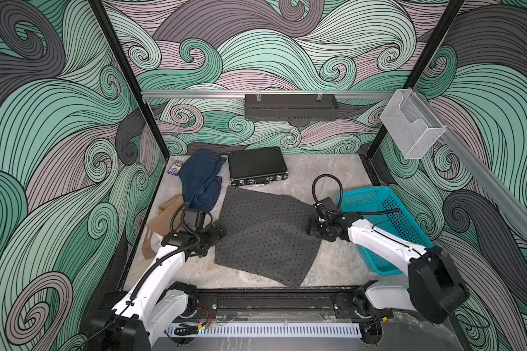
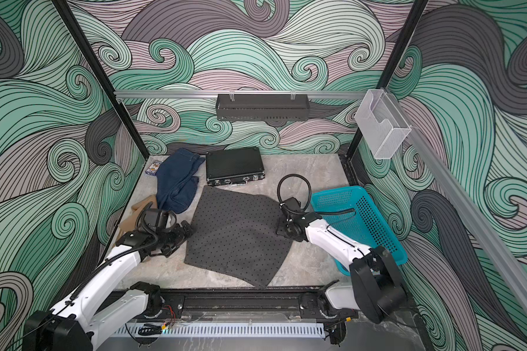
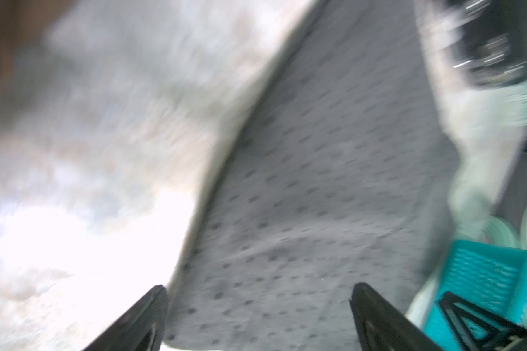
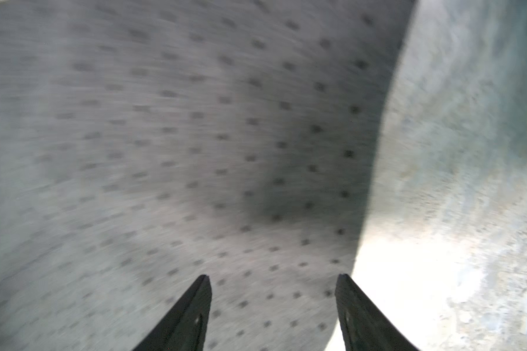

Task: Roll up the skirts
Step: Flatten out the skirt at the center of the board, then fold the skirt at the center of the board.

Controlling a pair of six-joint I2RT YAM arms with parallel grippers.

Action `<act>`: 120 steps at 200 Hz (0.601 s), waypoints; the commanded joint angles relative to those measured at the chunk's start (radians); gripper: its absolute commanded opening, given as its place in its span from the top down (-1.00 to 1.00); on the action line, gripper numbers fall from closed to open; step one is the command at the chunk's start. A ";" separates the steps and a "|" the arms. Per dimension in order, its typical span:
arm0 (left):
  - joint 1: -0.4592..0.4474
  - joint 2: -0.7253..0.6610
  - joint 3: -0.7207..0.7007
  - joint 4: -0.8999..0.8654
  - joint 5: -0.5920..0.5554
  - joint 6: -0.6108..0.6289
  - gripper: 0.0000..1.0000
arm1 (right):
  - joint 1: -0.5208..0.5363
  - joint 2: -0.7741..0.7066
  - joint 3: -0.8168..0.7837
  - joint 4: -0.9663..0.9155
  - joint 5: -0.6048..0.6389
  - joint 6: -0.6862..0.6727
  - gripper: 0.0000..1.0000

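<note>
Your left gripper [image 3: 259, 287] stands wide open and empty at the dotted skirt's [image 1: 265, 234] edge. Your right gripper [image 4: 274, 276] has its jaws parted, gripping nothing, low over the opposite edge. The skirt lies flat between them. Denim skirt [image 1: 201, 182] just beyond the left gripper, tan skirt [image 1: 162, 218] to that gripper's left.

Swirling teal-and-mauve wave walls [image 1: 256, 45], marbled grey tabletop [image 1: 332, 170], black frame posts [image 1: 130, 79]
</note>
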 commanded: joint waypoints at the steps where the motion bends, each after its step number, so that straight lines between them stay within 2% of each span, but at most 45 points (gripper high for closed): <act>1: 0.024 0.099 0.160 -0.009 0.010 0.062 -0.89 | 0.108 -0.053 0.053 0.035 0.031 -0.030 -0.39; 25: 0.043 0.332 0.349 -0.018 0.014 0.091 -0.84 | 0.303 -0.017 0.108 0.074 0.093 0.032 -0.42; 35: 0.059 0.435 0.441 -0.019 0.043 0.114 -0.75 | 0.391 0.025 0.154 0.056 0.139 0.078 -0.43; 66: 0.096 0.775 0.807 -0.184 0.101 0.201 -0.53 | 0.603 0.202 0.348 -0.032 0.245 0.225 -0.43; 77: 0.107 0.874 0.902 -0.217 0.120 0.191 -0.48 | 0.650 0.270 0.420 -0.059 0.270 0.301 -0.44; 87: 0.116 0.942 0.961 -0.196 0.141 0.188 -0.42 | 0.677 0.333 0.488 -0.061 0.244 0.328 -0.38; 104: 0.118 1.031 1.052 -0.169 0.117 0.257 -0.40 | 0.705 0.437 0.600 -0.060 0.194 0.363 -0.30; 120: 0.118 1.138 1.183 -0.263 0.115 0.329 -0.37 | 0.720 0.531 0.709 -0.081 0.180 0.380 -0.30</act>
